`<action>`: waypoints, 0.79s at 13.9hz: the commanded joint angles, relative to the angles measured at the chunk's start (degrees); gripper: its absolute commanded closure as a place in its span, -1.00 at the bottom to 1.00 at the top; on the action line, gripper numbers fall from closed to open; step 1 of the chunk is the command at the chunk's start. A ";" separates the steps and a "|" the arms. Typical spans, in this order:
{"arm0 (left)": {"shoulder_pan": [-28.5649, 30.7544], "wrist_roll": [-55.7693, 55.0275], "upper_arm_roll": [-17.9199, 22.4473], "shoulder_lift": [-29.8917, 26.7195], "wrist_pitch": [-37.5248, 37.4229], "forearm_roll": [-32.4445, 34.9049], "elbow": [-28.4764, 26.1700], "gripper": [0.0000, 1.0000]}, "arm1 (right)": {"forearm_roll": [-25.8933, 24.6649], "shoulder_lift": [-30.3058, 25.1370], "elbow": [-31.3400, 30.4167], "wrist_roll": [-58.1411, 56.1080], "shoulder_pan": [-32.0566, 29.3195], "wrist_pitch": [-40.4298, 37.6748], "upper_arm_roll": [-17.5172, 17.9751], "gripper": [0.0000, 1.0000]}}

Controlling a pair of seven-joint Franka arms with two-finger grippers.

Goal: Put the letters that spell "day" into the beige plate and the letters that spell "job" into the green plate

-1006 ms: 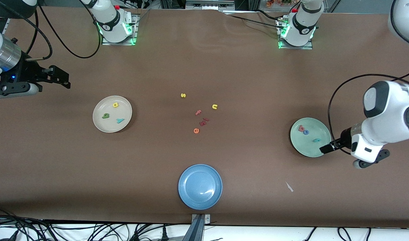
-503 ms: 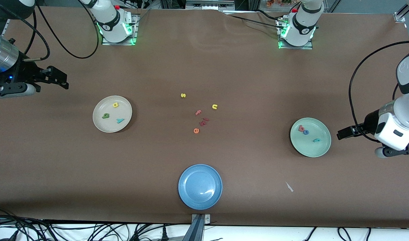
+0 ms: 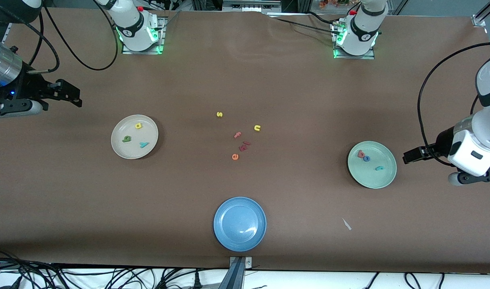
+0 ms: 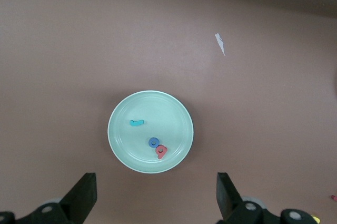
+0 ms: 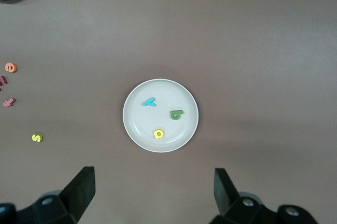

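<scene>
The beige plate (image 3: 128,151) lies toward the right arm's end of the table. It holds the yellow "a" (image 3: 138,125), green "d" (image 3: 126,139) and teal "y" (image 3: 144,145). In the right wrist view the same plate (image 5: 158,91) shows past my open, empty right gripper (image 5: 155,195). The green plate (image 3: 383,178) toward the left arm's end holds the red "b" (image 3: 361,153), blue "o" (image 3: 366,159) and teal "j" (image 3: 379,168). My left gripper (image 3: 408,156) hangs open and empty over bare table beside that plate (image 4: 169,112). My right gripper (image 3: 73,97) hovers over bare table near its end.
A blue plate (image 3: 229,237) with nothing in it sits near the front edge. Mid-table lie a yellow "s" (image 3: 219,114), yellow "n" (image 3: 257,128), pink "f" (image 3: 237,135), orange "e" (image 3: 235,157) and dark red pieces (image 3: 245,146). A white scrap (image 3: 347,224) lies nearer the camera than the green plate.
My left arm has risen higher above the table. My right gripper has shifted slightly. The letters and plates have not moved.
</scene>
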 commanded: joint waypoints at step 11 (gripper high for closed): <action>-20.32 13.61 31.97 -6.28 -1.72 -16.96 -0.73 -1.00 | -0.72 -0.69 -0.86 -0.23 -0.49 0.47 0.23 -1.00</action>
